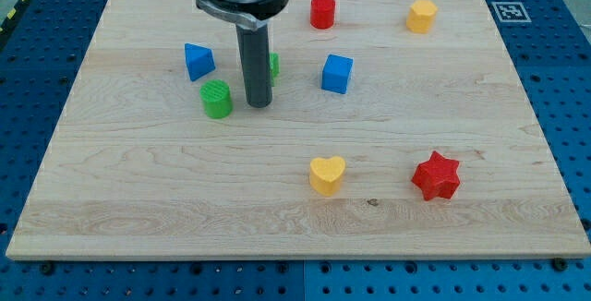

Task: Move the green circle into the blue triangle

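The green circle [217, 99] is a short green cylinder left of the board's middle. The blue triangle [199, 61] lies just above it and slightly to the left, a small gap apart. My tip [259, 105] rests on the board just right of the green circle, close beside it; contact cannot be told. The dark rod rises from the tip to the arm at the view's top. A second green block [273, 66] is mostly hidden behind the rod.
A blue cube [337, 73] sits right of the rod. A red cylinder [322, 12] and a yellow hexagon block [421, 16] are near the top edge. A yellow heart [327, 174] and a red star [436, 175] lie at the lower right.
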